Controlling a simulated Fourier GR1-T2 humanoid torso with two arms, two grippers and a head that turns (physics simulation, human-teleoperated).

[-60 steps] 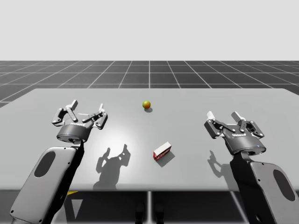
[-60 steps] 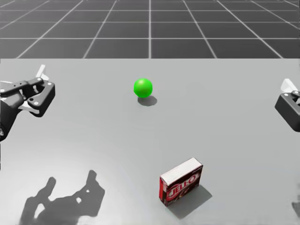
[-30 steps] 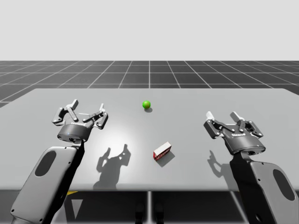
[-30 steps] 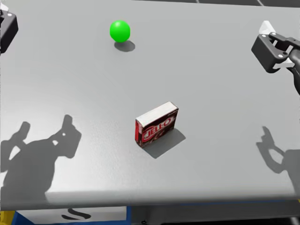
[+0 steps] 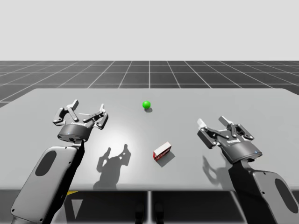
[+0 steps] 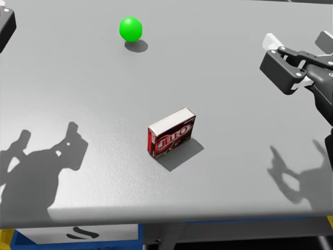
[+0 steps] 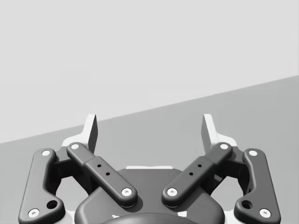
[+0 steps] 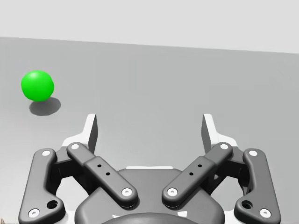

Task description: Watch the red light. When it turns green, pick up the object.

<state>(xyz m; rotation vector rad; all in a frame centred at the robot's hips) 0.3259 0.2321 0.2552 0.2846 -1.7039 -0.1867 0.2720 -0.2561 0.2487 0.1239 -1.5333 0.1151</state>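
Right gripper point(image 5: 212, 122) spread and empty, has edged from lower right toward frame centre in the high view, nearer the red box point(image 5: 162, 150) at lower centre, still well apart. Left gripper point(image 5: 87, 106) spread, unmoved, mid-left. Light point(image 5: 146, 104) upper centre now green: go signal, reach has begun. Box near table point(image 5: 243, 100) front edge, bare room around it

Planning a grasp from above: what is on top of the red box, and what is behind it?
The red box has a bare white top. Behind it lies grey table, with the green ball well beyond. Its far side and underside are hidden.
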